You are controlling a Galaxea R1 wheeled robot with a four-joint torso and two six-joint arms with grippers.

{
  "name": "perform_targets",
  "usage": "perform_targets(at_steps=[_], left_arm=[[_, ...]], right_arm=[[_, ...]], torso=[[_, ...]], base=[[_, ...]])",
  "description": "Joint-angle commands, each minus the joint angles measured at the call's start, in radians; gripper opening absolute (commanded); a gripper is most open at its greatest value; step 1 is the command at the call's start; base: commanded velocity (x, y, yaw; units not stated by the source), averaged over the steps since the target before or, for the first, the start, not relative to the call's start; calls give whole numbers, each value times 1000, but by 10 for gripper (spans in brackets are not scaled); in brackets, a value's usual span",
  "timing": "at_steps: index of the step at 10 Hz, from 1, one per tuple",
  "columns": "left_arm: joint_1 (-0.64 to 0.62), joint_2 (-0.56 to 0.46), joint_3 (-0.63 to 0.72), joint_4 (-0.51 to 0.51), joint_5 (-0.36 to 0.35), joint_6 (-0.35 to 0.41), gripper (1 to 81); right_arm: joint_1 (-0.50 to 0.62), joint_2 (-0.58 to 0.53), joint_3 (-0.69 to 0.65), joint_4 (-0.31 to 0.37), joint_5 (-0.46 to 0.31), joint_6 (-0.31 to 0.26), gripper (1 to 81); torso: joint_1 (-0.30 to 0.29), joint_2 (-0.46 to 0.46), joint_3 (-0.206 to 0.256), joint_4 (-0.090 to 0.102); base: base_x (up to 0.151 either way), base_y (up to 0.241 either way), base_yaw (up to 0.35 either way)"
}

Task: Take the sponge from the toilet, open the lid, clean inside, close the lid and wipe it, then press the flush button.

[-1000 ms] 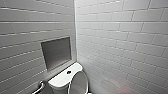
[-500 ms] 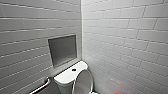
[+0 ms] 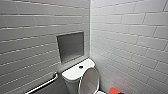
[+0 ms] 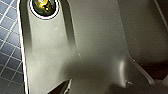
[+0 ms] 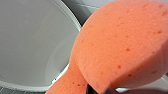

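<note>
The white toilet [image 3: 72, 75] stands in the corner, and the dark flush button [image 3: 80, 67] sits in the middle of its tank top. Its lid [image 3: 89, 81] stands raised, greyish inner face towards me. To the right of the lid, at the picture's lower edge, is the red-orange sponge [image 3: 114, 90]. In the right wrist view the sponge [image 5: 120, 47] looms large and is pinched at its near end, with my right gripper [image 5: 86, 87] shut on it. Behind it lies the lid's grey inner face [image 5: 32, 42] with its white rim.
Grey-white tiled walls meet in a corner close behind the toilet. A recessed grey niche [image 3: 70, 47] is set in the left wall, with a metal grab bar [image 3: 43, 83] below it. The left wrist view looks past the robot's dark plate to a dark tiled floor [image 4: 8, 50].
The whole head picture has shifted, so the toilet now sits further right and more of it shows. More of the sponge has come into view at the lower edge.
</note>
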Motion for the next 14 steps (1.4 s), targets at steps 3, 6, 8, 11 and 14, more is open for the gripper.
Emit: perform_targets(at_steps=[3,6,8,11,14], left_arm=[[-43,1,-2,-6,59,2,811],[-43,1,-2,-8,59,2,811],[-37,-6,-2,-8,60,3,811],[-28,-9,21,-2,60,3,811],[-23,-13,24,-3,60,3,811]], right_arm=[[196,10,-42,20,-68,-3,10],[211,18,-42,26,-68,-3,10],[215,19,-41,26,-70,-3,10],[234,19,-39,27,-70,-3,10],[262,64,-58,63,-59,0,10]], torso=[[42,-68,0,0],[78,-126,-79,0],[84,-136,-58,1],[86,-136,-95,1],[86,-136,-95,1]], base=[[0,0,0],[0,0,0],[0,0,0],[0,0,0],[0,0,0]])
